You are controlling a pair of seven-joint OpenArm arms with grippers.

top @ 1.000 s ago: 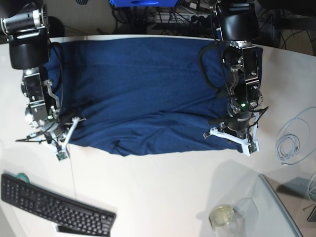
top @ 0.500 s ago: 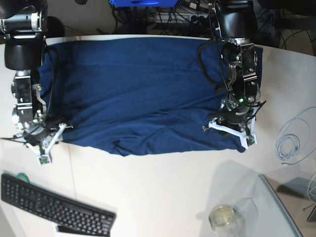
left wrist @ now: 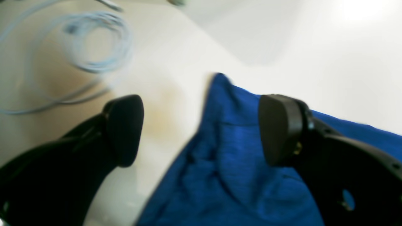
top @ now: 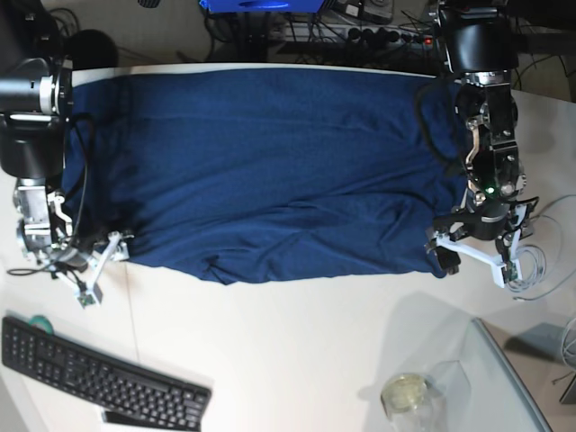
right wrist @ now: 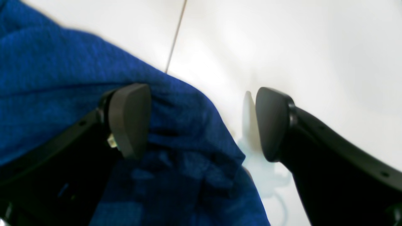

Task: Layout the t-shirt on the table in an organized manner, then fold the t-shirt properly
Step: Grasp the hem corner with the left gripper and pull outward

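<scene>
I'm seeing the t-shirt (top: 270, 171) lying spread flat on the table (top: 297, 351), long axis running left-right along the far edge. Left gripper (top: 472, 256) and right gripper (top: 90, 270) are sitting at its near corners, fingers apart, clamping nothing.

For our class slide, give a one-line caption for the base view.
Both grippers, left and right, open at the near corners of the blue t-shirt spread across the table.
</scene>
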